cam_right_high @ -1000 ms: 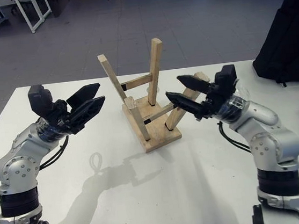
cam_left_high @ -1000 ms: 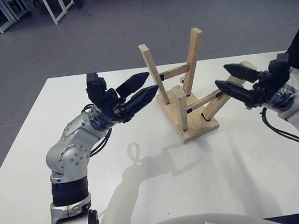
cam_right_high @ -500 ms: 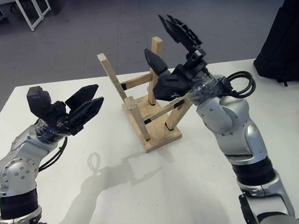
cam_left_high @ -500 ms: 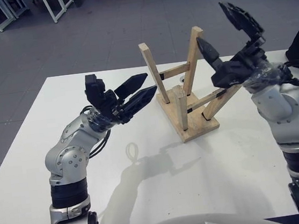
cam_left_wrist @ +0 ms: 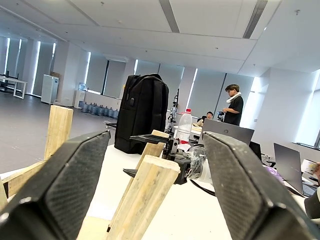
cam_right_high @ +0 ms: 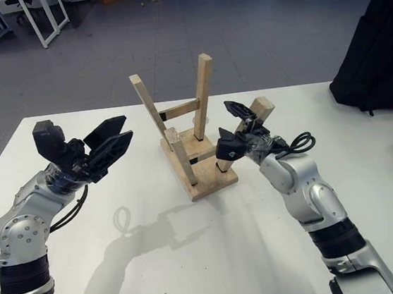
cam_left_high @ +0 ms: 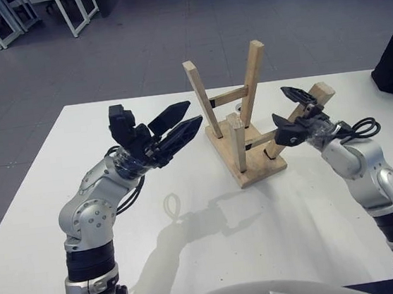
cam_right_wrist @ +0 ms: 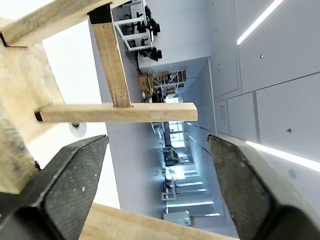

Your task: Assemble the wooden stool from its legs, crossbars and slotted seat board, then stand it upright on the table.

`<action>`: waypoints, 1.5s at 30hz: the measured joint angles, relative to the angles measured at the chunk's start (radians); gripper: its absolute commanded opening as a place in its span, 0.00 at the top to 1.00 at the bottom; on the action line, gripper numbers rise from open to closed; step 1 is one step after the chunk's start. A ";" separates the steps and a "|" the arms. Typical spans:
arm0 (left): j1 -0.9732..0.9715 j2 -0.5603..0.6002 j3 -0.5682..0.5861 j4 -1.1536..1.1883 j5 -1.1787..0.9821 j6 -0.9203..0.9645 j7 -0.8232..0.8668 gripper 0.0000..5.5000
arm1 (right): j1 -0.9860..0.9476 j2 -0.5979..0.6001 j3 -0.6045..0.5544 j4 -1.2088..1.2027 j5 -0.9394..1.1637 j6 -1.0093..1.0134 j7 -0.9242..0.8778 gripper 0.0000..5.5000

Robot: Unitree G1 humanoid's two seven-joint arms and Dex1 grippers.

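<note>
The stool (cam_left_high: 240, 124) sits upside down near the middle of the table (cam_left_high: 215, 251). Its seat board (cam_left_high: 255, 165) lies flat on the tabletop and all four legs point up, with the crossbars (cam_left_high: 227, 95) already bridging them.

A second ago the right gripper (cam_left_high: 280, 104) hovered level off the stool's right side. Half a second ago it had swung up high, fingers tipped towards the ceiling above the legs. Now it has dropped back down and turned at the wrist. Its jaws are spread wide and are beside the leaning right-hand leg (cam_left_high: 322, 91) without closing on it.

The left gripper (cam_left_high: 194, 113) has barely shifted. It hangs just left of the stool, fingers apart, holding nothing and touching nothing.

From where I stand the joinery looks finished, so that drop and turn of the right arm reads as lining up a fresh grip on the leg. What's left, I'd say, is clamping on and tipping the stool onto its feet.
</note>
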 measured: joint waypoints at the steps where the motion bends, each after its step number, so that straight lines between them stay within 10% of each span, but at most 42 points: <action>1: 0.003 0.001 0.000 0.000 0.006 -0.001 -0.001 0.38 | 0.002 0.026 -0.024 0.005 0.079 -0.012 0.003 0.33; 8: 0.015 0.045 -0.082 0.014 0.148 -0.031 -0.036 0.38 | -0.270 0.148 -0.313 -0.083 0.652 0.102 0.029 0.33; 15: 0.007 0.101 -0.192 0.082 0.323 -0.085 -0.104 0.38 | -0.135 0.213 -0.441 -0.027 0.937 0.326 0.052 0.33; 45: -0.156 0.121 -0.199 0.228 0.378 -0.152 -0.246 0.38 | 0.037 0.346 -0.020 -0.171 0.809 0.419 0.060 0.33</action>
